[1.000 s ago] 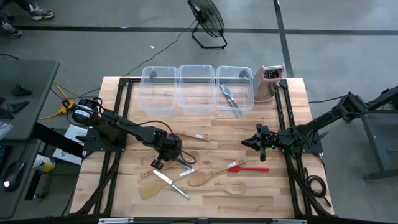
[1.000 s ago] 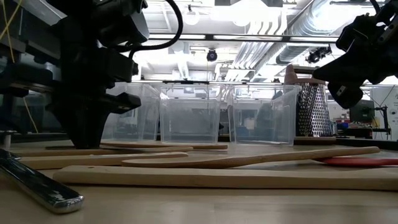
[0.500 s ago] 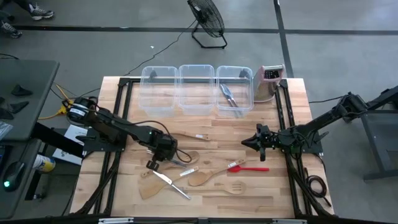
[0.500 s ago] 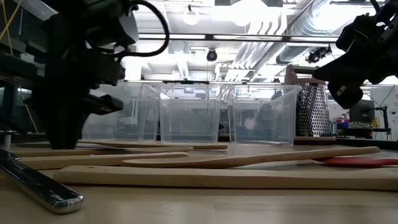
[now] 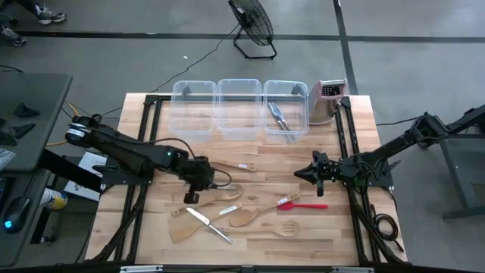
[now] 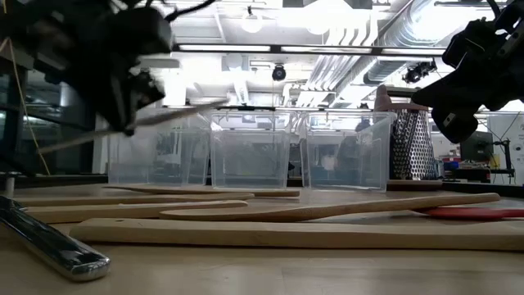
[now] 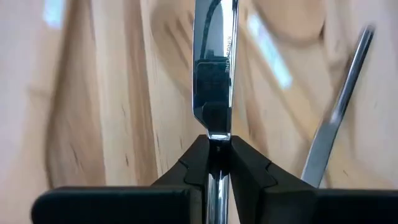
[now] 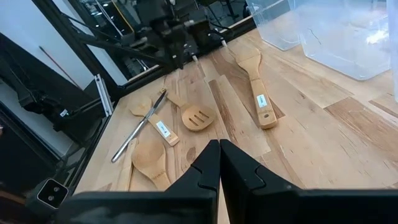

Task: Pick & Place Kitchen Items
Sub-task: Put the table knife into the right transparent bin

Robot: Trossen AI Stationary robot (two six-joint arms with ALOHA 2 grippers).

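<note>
Spanning the whole scene, your wooden worktop (image 5: 250, 235) carries three clear tubs (image 5: 239, 108) in a row along its far edge, with a metal box grater (image 5: 327, 99) upright just beside the rightmost tub. That rightmost tub holds silver tongs (image 5: 279, 119).

Your left arm reaches in from the left; its tool (image 5: 194, 184) hangs over the left-centre of the worktop — fingers pinched tight on a silver knife (image 7: 212, 74), whose blade runs straight out from between them in the left wrist view. In the low view the knife (image 6: 131, 124) shows clear of the worktop, slanted.

Your right arm waits at the right side, its tool (image 5: 304, 173) above the worktop with the fingers (image 8: 205, 163) pressed together on nothing.

Loose utensils lie near the front: a wooden spatula (image 5: 232, 166) beside the left tool, a wooden spoon (image 5: 255, 213), a slotted wooden spatula (image 5: 273, 228), a second silver knife (image 5: 209, 224) and — just below the right tool — a red spatula (image 5: 301, 203).
</note>
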